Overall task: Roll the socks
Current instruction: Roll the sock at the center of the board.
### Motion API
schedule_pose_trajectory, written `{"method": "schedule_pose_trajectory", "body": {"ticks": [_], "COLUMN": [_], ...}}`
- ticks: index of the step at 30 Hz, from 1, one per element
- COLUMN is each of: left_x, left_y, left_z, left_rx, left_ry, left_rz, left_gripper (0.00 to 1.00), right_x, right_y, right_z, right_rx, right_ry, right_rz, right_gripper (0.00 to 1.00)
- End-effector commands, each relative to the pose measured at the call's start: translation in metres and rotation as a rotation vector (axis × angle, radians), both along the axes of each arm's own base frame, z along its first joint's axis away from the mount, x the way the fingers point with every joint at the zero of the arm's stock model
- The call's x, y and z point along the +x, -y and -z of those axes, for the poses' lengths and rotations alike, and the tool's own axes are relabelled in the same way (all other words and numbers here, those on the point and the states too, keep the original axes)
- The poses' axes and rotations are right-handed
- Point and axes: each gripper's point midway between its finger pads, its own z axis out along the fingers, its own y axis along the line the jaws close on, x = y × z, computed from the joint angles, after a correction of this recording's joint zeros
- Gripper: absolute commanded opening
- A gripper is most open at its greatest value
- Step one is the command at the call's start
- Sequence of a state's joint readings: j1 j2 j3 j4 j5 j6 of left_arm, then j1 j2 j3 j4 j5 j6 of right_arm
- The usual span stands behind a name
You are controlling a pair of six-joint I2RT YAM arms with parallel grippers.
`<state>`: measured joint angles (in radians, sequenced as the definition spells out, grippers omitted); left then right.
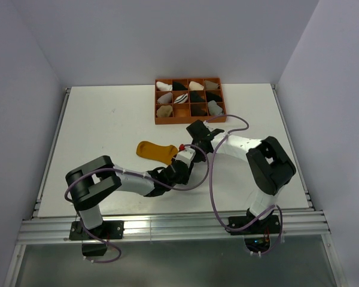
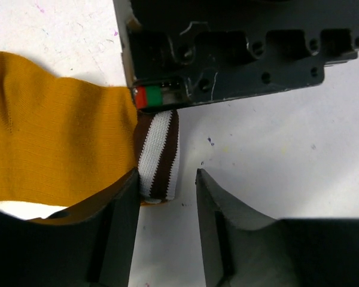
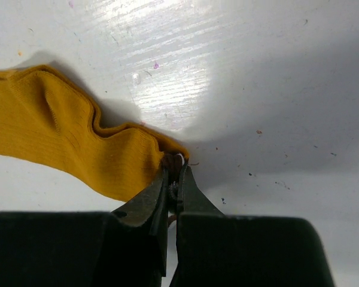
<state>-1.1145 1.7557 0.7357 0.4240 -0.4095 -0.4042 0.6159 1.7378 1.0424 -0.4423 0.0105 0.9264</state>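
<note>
The mustard-yellow sock lies flat on the white table, its brown-and-white striped cuff at its right end. My right gripper is shut on the cuff's edge; it also shows in the top view. My left gripper is open just in front of the cuff, its left finger over the sock's edge and its right finger over bare table. In the top view it sits right below the right gripper. No grey or dark brown sock lies loose in view.
An orange compartment tray with several small rolled sock bundles stands at the back of the table, just beyond the right arm's wrist. The right gripper's black body fills the top of the left wrist view. White walls surround the table.
</note>
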Motion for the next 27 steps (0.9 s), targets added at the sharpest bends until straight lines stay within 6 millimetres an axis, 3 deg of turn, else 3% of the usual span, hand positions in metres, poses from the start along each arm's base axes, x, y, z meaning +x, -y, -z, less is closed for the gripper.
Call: {"method": "schedule_pose_trajectory", "body": {"ticks": [1, 10, 11, 14, 15, 18, 20, 27], "left_x": [0.009, 0.016, 0.017, 0.014, 0.014, 0.009, 0.004, 0.011], "left_y": [0.011, 0.012, 0.012, 0.013, 0.014, 0.013, 0.014, -0.003], "left_z": [-0.008, 0.0, 0.0, -0.001, -0.004, -0.009, -0.008, -0.012], "left_rx": [0.011, 0.066, 0.065, 0.048, 0.035, -0.009, -0.052, -0.217], "left_ry": [0.038, 0.06, 0.06, 0.049, 0.048, 0.016, -0.039, -0.237], "left_rz": [-0.021, -0.052, -0.055, -0.048, -0.049, -0.043, -0.027, -0.087], "left_gripper": [0.44, 0.3, 0.17, 0.01, 0.01, 0.01, 0.01, 0.01], "right_x": [0.01, 0.009, 0.009, 0.005, 0.004, 0.006, 0.009, 0.028], "right_y": [-0.003, -0.003, -0.003, -0.006, -0.007, -0.008, -0.006, -0.001], "right_z": [-0.008, -0.002, -0.002, 0.0, 0.0, -0.006, -0.011, -0.046], "right_rx": [0.005, 0.003, 0.003, 0.018, 0.02, 0.027, 0.028, 0.091], "right_ry": [0.015, 0.004, 0.006, -0.012, -0.015, 0.004, 0.024, 0.136], "right_rz": [0.001, -0.006, -0.008, -0.025, -0.031, -0.041, -0.045, 0.009], "right_gripper": [0.0, 0.0, 0.0, 0.0, 0.0, 0.08, 0.2, 0.47]}}
